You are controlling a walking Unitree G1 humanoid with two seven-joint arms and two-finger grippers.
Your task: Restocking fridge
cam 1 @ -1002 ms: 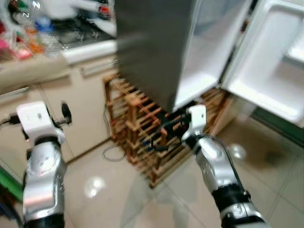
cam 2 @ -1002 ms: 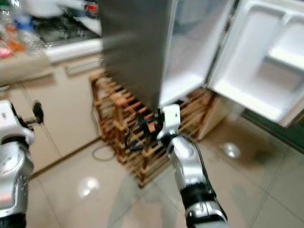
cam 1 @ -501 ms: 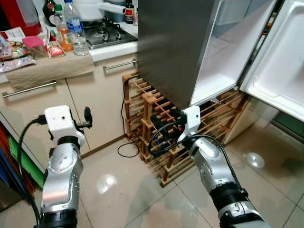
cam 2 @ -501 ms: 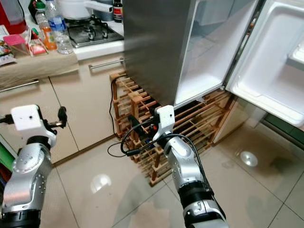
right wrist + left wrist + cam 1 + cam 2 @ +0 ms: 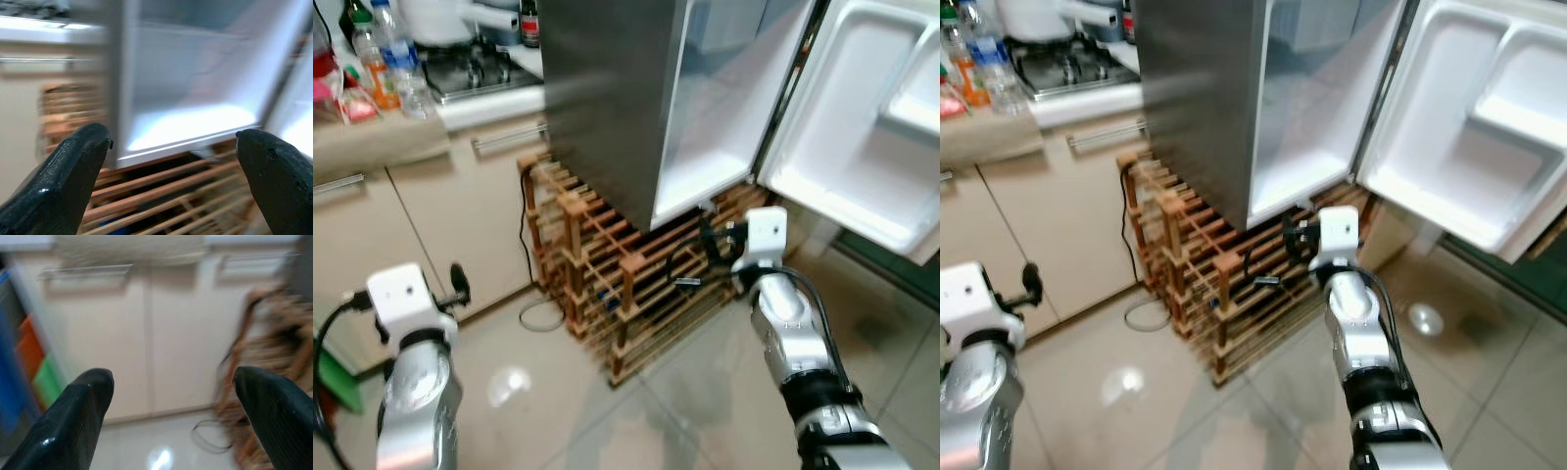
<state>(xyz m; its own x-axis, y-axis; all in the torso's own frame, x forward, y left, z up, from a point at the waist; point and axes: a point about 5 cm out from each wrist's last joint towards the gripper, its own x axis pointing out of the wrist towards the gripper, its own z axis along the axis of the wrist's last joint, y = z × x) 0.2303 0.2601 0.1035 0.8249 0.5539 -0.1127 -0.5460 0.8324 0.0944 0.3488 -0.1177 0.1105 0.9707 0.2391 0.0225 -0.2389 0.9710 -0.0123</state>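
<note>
Kitchen with glossy tiled floor (image 5: pixel 685 392), a steel fridge (image 5: pixel 607 98) standing open on a wooden rack (image 5: pixel 607 264).

The right gripper (image 5: pixel 171 176) is empty, fingers spread wide, pointing at the lower edge of the fridge's open, bare white compartment just above the rack. The fridge door (image 5: pixel 1469 127) swings out to the right. The left gripper (image 5: pixel 171 416), also spread and empty, faces cream cabinets (image 5: pixel 440 196) under a counter with bottles (image 5: pixel 391 59).

Ahead of you: fridge (image 5: pixel 607 98) w/ door (image 5: pixel 862 127) swung open to the right, sitting on a rack (image 5: pixel 626 264). Left of it, cabinets (image 5: pixel 421 215) under a counter (image 5: pixel 382 147); stove (image 5: pixel 470 73) and prob. bottles (image 5: pixel 386 64) on top.
</note>
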